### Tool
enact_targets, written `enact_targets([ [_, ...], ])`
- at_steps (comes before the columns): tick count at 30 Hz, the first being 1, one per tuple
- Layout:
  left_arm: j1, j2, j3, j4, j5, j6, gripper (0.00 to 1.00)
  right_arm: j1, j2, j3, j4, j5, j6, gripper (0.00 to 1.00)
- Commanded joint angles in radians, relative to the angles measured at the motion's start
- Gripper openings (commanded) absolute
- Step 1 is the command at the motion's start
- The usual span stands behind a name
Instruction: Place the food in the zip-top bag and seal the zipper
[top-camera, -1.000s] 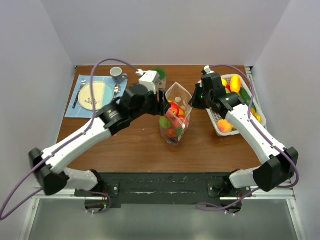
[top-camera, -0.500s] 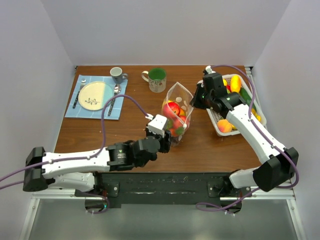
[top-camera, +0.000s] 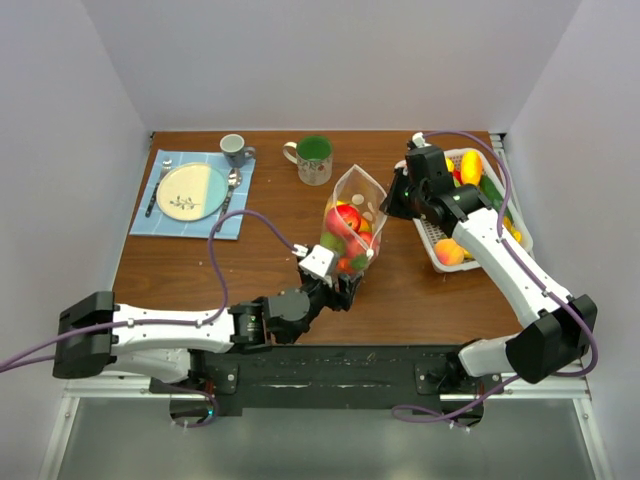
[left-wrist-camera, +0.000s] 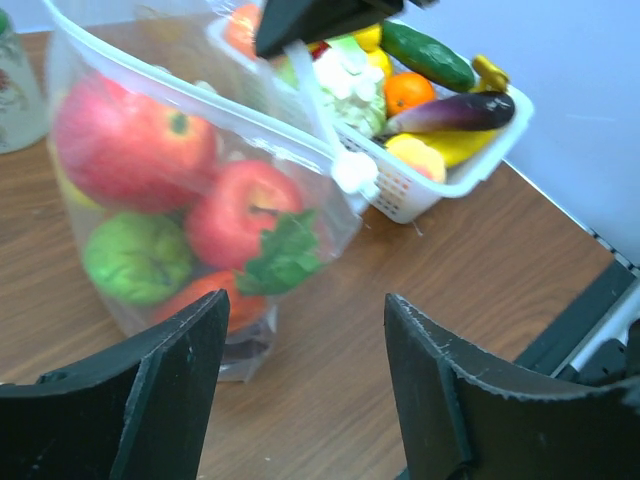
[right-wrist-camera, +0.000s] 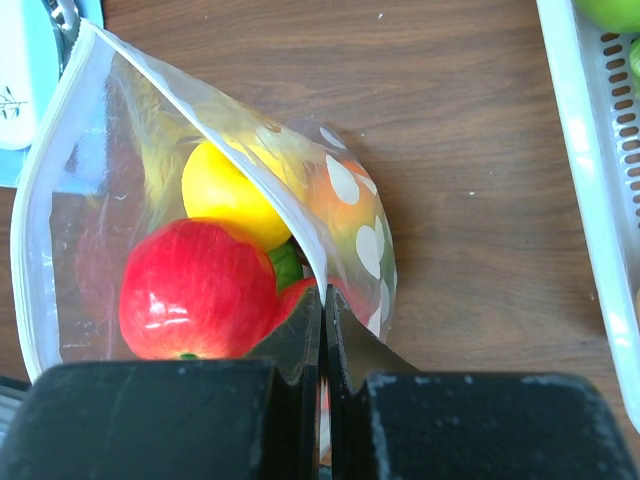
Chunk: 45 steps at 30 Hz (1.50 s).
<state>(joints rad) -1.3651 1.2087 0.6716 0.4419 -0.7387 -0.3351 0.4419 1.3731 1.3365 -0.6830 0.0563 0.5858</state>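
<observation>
The bag (top-camera: 358, 190) stands open near the middle of the counter (top-camera: 200, 265), with red, yellow and green food (right-wrist-camera: 195, 290) inside. The right gripper (right-wrist-camera: 322, 300) has its jaws pinched tight on the zipper (left-wrist-camera: 200, 95) at the bag's mouth, on the side facing the right edge. The left gripper (left-wrist-camera: 305, 305) is well above the counter, just on the near side of the bag, its jaws wide and holding nothing.

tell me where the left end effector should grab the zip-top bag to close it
Probably pinch the white zipper slider at the zip-top bag's near corner, coming in level from the near side. The mouth faces up and gapes open, and the right end effector clamps the right rim.
</observation>
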Motion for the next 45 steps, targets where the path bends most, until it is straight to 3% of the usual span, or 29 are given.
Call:
enact_targets([
  [1, -0.037, 0.061, -0.033, 0.315, -0.017, 0.097, 0.7, -0.003, -0.028, 0.015, -0.003, -0.018, 0.025, 0.0],
  [11, -0.049, 0.227, 0.077, 0.4, -0.203, 0.191, 0.73, -0.003, -0.039, 0.021, -0.016, -0.015, 0.036, 0.0],
  [17, -0.049, 0.287, 0.124, 0.437, -0.289, 0.206, 0.67, -0.002, -0.036, 0.021, -0.018, -0.018, 0.043, 0.0],
  [26, -0.049, 0.328, 0.118, 0.469, -0.321, 0.228, 0.43, -0.003, -0.029, 0.03, -0.026, -0.018, 0.045, 0.0],
  [33, -0.049, 0.31, 0.079, 0.55, -0.312, 0.266, 0.31, -0.005, -0.025, 0.038, -0.033, -0.015, 0.042, 0.01],
  [37, -0.049, 0.29, 0.053, 0.597, -0.303, 0.31, 0.1, -0.003, -0.031, 0.038, -0.038, -0.013, 0.042, 0.01],
  [38, -0.049, 0.281, 0.048, 0.603, -0.3, 0.317, 0.0, -0.003, -0.032, 0.039, -0.041, -0.013, 0.042, 0.01],
  [40, -0.049, 0.264, 0.027, 0.623, -0.292, 0.33, 0.0, -0.003, -0.045, 0.038, -0.043, -0.016, 0.039, 0.02],
  [45, -0.048, 0.123, -0.09, 0.63, -0.193, 0.364, 0.0, -0.002, -0.083, 0.012, -0.007, -0.05, 0.008, 0.2],
])
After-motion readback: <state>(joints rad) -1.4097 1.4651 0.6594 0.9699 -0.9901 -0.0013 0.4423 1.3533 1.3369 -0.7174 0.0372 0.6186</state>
